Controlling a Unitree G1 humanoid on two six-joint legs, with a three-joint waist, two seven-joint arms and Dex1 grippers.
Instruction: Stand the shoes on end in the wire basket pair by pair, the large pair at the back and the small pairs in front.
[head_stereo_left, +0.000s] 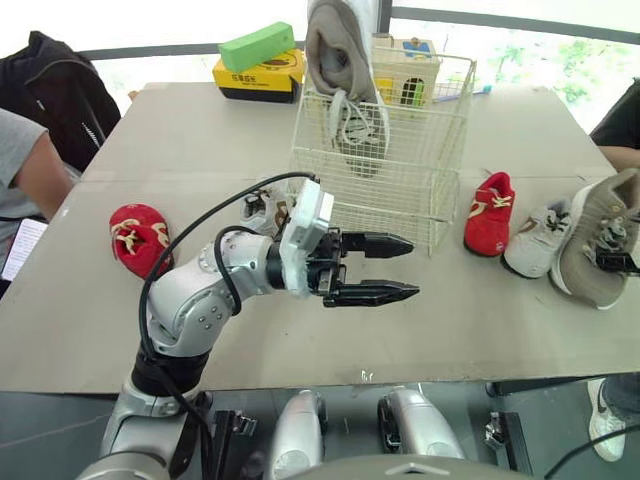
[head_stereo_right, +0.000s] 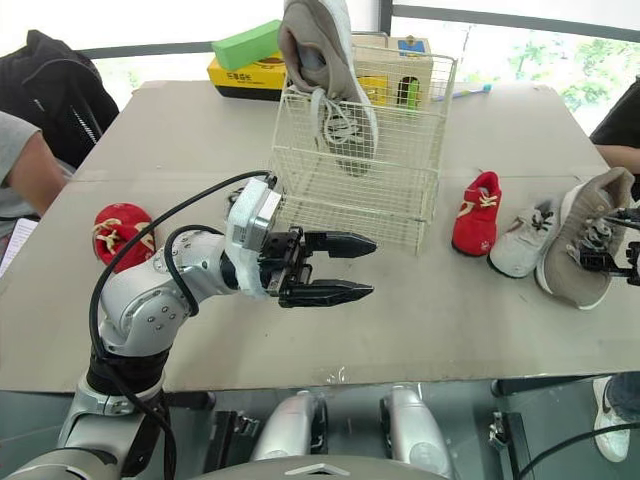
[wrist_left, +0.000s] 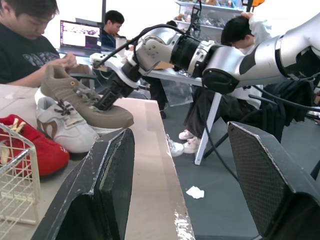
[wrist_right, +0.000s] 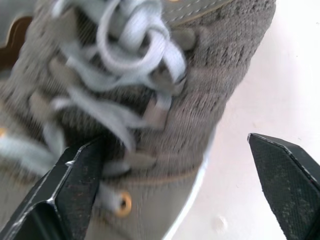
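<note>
Hands wide open, empty: left hand (head_stereo_left: 412, 267) before wire basket (head_stereo_left: 400, 190), right hand (wrist_right: 175, 138) over grey shoe (wrist_right: 210, 85), close-up in wrist view.

I can find no words that I can read. The yellow box (head_stereo_left: 258, 75) behind the wire basket (head_stereo_left: 400, 170) has a pale label with dark marks, too small for me to make out. In the left wrist view a person's black shirt (wrist_left: 25, 57) has pale letters, but they are blurred.
</note>
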